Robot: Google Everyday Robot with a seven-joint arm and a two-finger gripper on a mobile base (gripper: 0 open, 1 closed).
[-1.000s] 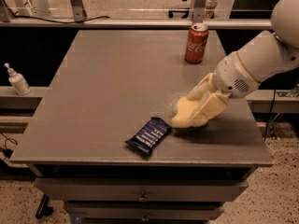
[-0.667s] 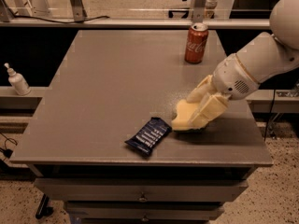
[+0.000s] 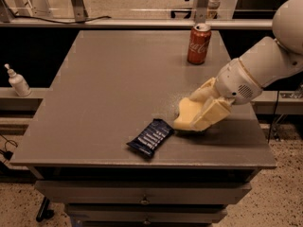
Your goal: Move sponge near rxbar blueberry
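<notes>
Evidently to leave the sponge (image 3: 185, 112) close to the rxbar blueberry (image 3: 150, 137), the gripper (image 3: 195, 111) has it low on the tabletop (image 3: 118, 79) just right of the bar's far end, fingers (image 3: 211, 115) opening to release it, the arm reaching in from the right and sloping down-left.

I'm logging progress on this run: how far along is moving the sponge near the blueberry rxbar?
Done: the sponge is down low right beside the rxbar blueberry, near the front edge of the table and well away from the soda can. In hand: the gripper is at the sponge. Left: releasing it, if it is not already free, and backing the arm away.
</notes>
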